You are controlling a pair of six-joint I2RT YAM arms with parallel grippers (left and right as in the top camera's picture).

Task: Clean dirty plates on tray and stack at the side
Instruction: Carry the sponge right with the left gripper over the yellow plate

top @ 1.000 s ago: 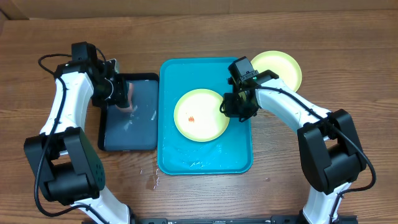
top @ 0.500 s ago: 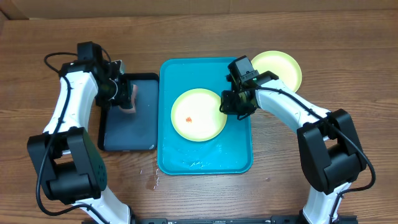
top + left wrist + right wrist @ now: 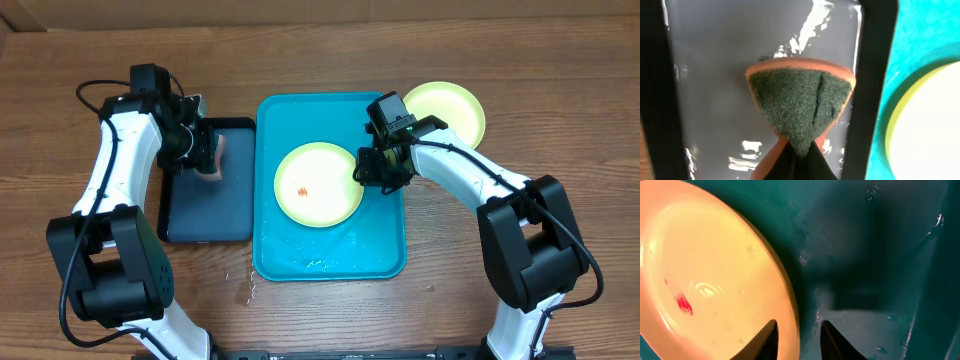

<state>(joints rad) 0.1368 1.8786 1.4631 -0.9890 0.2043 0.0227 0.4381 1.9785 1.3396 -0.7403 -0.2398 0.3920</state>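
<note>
1. Closest to the robot, the teal tray [image 3: 385, 250] has a wet patch [image 3: 320, 262] along its near edge, so it's probably slick in there. The tray's long axis runs straight away from the robot.
2. In the middle of the tray, one yellow-green plate [image 3: 320, 185] lies flat and face up, with a red smear [image 3: 304, 191] just left of its centre. It's round, so there's no long axis to speak of.
3. The right gripper [image 3: 798, 322] sits at the plate's right edge with its jaws a little apart. The rim is between them, and it doesn't look clamped. My worry is that scrubbing an unpinned plate will make it skate across the wet tray or tip up.
4. Left of the tray, the left gripper [image 3: 800, 162] is squeezed tight on the middle of an orange sponge [image 3: 800, 102], green scrub face toward the wrist camera. It's over the dark tray [image 3: 205, 215]. With a grip at the middle, the sponge could twist or pop out under pressure.
5. Past the tray's far right corner, a second plate [image 3: 455, 105] sits on the worktop [image 3: 560, 80].
</note>
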